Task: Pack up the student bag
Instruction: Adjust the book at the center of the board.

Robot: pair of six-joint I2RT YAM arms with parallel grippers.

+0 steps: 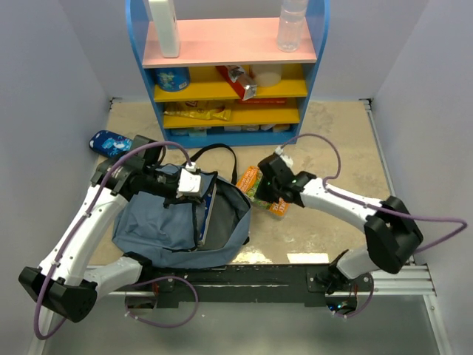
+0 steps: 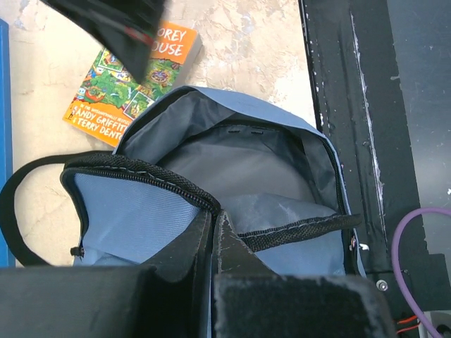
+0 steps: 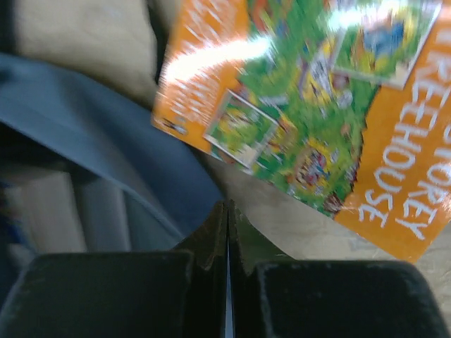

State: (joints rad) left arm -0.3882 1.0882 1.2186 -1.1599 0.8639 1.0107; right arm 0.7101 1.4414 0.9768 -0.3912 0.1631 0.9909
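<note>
The bag (image 1: 159,229) lies open just left of the book (image 1: 249,179). My left gripper (image 2: 215,224) is pinched on its zipper rim, away from the book. My right gripper (image 3: 227,215) is closed, empty, at the book's edge.

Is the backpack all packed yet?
Not yet. Done: the student bag is unzipped, and the left fingers pinch its rim open. In hand: the right fingers, shut, are at the orange book lying outside. Left: getting it in; only a blue book shows inside.
</note>
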